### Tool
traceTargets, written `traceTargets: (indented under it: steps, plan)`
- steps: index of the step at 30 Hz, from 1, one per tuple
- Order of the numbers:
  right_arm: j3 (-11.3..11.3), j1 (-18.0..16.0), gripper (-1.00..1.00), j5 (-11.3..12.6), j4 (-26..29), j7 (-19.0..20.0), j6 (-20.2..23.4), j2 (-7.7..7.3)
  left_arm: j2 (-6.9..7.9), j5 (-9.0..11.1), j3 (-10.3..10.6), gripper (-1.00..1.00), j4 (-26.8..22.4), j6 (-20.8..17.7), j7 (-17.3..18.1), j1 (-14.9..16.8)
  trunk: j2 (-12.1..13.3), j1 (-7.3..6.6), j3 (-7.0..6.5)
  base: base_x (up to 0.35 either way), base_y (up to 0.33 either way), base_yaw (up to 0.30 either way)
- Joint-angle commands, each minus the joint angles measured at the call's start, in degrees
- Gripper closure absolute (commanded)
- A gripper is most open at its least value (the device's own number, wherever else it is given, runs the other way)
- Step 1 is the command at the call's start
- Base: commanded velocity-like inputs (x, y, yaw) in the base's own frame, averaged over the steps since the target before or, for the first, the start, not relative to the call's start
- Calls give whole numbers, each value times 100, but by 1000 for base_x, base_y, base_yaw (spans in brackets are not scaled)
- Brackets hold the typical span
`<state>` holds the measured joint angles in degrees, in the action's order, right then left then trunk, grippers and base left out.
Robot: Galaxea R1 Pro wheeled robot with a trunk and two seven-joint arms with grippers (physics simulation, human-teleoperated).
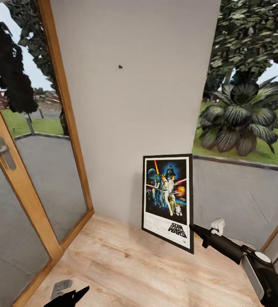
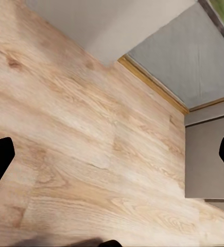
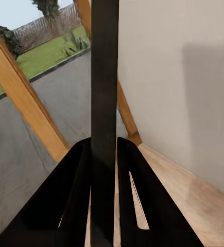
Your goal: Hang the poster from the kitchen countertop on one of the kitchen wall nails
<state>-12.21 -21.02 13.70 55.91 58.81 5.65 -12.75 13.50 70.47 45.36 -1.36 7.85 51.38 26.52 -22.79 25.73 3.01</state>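
One poster [image 1: 168, 200] upright before the wall, lower right edge clamped in the right pincer [image 1: 195, 228], left pincer [image 2: 112, 157] spread, empty.

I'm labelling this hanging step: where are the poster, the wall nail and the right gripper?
poster [image 1: 167, 192]: head view, on its artwork.
nail [image 1: 120, 67]: head view, on its dark head in the wall.
right gripper [image 3: 104, 180]: right wrist view, between the fingers, clamped on the poster's frame edge.

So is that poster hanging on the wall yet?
No. The poster is held low by the right gripper, well below the wall nail.
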Motion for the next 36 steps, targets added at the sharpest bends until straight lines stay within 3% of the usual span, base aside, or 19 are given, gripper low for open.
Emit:
traceTargets:
  steps: [1,14,36]
  plan:
    - [-6,-7,100,54,-1,43,79,1,3,29,49,-100,-4,40,4,2,-13,6,13,182,199,-268]
    - [-1,-7,100,54,-1,40,80,9,3,33,44,-100,-4,55,12,2,-13,6,13,36,143,-274]
    - [-1,-7,100,54,-1,41,77,10,12,37,30,-100,-4,50,13,2,-13,6,13,23,309,-24]
